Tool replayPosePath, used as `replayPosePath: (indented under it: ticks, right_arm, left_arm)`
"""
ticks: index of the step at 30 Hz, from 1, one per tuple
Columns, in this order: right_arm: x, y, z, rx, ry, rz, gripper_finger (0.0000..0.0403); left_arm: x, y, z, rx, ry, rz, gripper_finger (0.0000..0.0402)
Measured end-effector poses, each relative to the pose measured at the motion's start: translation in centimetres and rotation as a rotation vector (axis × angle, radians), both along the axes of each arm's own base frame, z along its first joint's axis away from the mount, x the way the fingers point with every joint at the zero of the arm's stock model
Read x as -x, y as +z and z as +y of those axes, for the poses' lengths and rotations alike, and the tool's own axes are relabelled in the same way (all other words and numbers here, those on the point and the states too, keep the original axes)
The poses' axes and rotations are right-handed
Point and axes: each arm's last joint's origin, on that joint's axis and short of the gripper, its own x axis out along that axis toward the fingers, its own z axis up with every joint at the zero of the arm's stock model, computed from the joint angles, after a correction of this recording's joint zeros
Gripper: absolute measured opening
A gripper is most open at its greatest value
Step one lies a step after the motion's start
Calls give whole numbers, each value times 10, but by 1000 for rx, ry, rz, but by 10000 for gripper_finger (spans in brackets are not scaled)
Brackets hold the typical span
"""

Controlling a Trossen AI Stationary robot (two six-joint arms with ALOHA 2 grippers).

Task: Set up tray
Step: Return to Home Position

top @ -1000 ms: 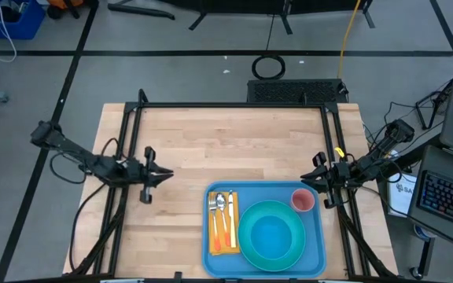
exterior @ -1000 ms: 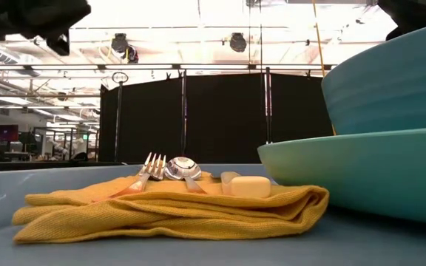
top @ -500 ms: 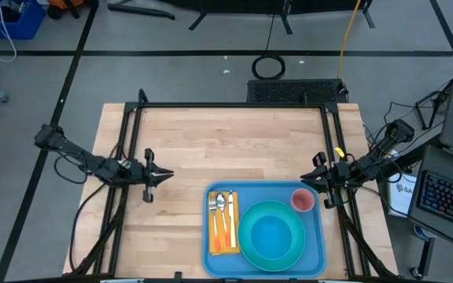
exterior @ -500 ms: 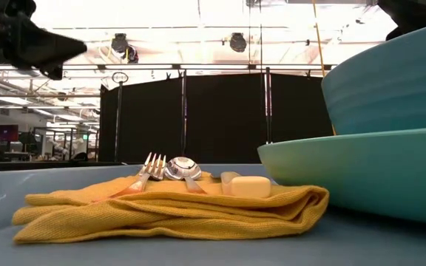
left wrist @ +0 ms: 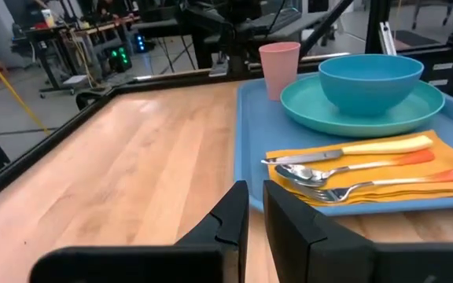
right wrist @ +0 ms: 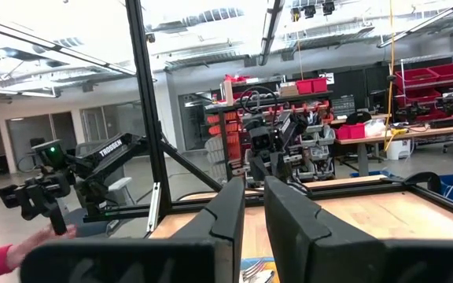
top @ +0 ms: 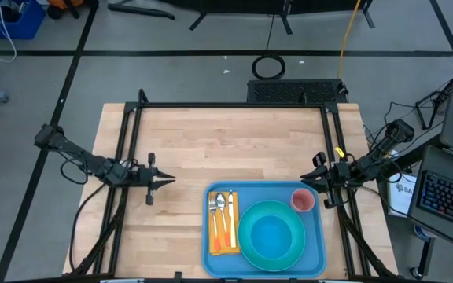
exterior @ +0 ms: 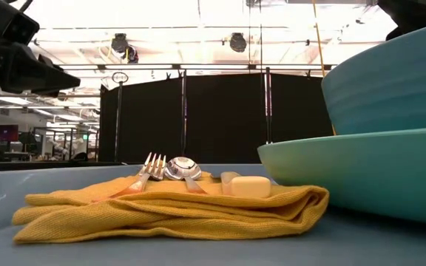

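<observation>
The light-blue tray (top: 316, 226) lies at the table's near edge, right of the middle. On it a yellow napkin (top: 214, 246) carries a fork, spoon and knife (top: 223, 214). Beside the napkin a turquoise plate (top: 247, 238) holds a blue bowl (top: 272, 236), and a pink cup (top: 303, 200) stands at the tray's far right corner. My left gripper (top: 170, 180) is shut with nothing in it, over bare wood left of the tray, pointing toward it (left wrist: 255, 189). My right gripper (top: 314, 178) is also shut and holds nothing, at the table's right edge just beyond the cup (right wrist: 255, 185).
Black frame rails (top: 129, 149) run along the table's left and right sides. Bare wood (top: 234, 141) covers the far half and the near left. In the right wrist view a person's hand and red sleeve (right wrist: 22, 250) show in the room beyond the table.
My left gripper has sunk toward the table and tipped downward to slightly below level, still shut and holding nothing. The tray and everything on it have stayed in place.
</observation>
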Motion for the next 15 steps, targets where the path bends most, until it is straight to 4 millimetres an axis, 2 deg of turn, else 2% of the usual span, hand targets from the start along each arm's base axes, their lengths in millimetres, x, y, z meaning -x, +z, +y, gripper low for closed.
replayPosePath:
  ticks: [15]
  right_arm:
    - [0, 0, 0, 0, 0, 0, 43]
  left_arm:
    - [0, 0, 0, -5, -1, -4, 47]
